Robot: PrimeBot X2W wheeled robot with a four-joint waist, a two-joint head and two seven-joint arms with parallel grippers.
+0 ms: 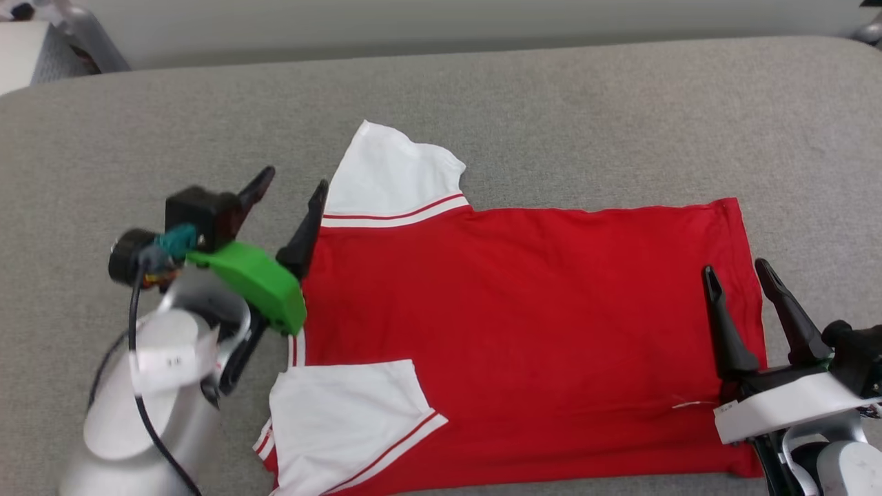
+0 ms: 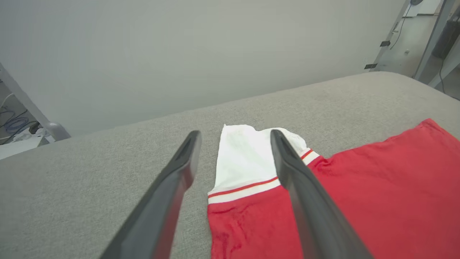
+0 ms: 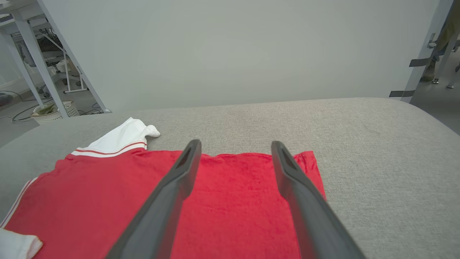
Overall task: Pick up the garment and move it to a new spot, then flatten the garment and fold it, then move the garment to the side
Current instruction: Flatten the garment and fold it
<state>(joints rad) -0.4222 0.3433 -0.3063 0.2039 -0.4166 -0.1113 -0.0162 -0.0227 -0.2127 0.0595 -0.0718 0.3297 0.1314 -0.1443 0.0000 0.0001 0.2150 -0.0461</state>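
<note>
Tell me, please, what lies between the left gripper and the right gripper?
The garment, red face up, spans that stretch from left gripper to right gripper, as the head view shows.

The left gripper sits at the left of the head view. Its two long dark fingers are spread wide with nothing between them, and they point up and to the right. Behind them come a black camera block, a green wrist housing and a silver forearm that rises from the lower left corner. The right gripper stands at the lower right, fingers likewise parted and empty, pointing up and slightly left from a white wrist bracket. In the left wrist view the left gripper shows both fingers splayed. In the right wrist view the right gripper shows the same wide gap
</note>
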